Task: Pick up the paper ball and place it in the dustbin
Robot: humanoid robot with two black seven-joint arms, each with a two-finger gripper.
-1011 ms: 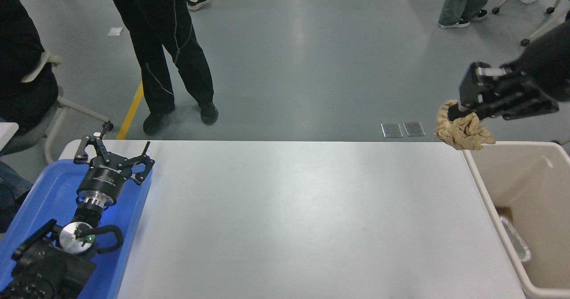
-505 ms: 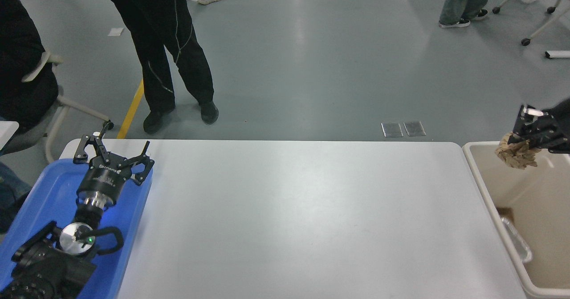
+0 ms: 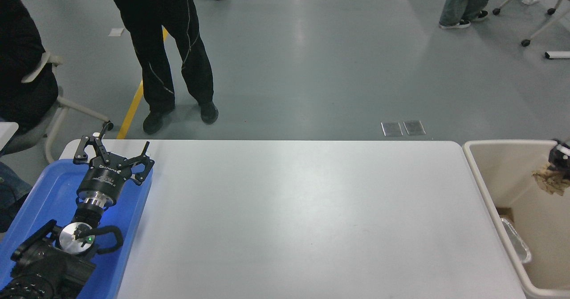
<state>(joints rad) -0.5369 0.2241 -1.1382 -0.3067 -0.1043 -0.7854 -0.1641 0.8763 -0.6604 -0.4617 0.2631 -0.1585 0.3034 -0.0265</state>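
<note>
Spanning the picture, the smooth white counter [image 3: 285, 219] meets the beige plastic dustbin [image 3: 478, 174], thick-rimmed and rectangular. Inside its opening hangs the wrinkled tan paper ball [image 3: 551, 181], pinched directly beneath the right claw [image 3: 560, 159]. Parked far left, the left claw [image 3: 111, 154] gapes wide.

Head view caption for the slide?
Right claw holds the paper ball over the dustbin; left arm parked over the blue tray.

right tool [image 3: 559, 156] | carried paper ball [image 3: 551, 181] rightward, now over dustbin [image 3: 485, 174]
</note>
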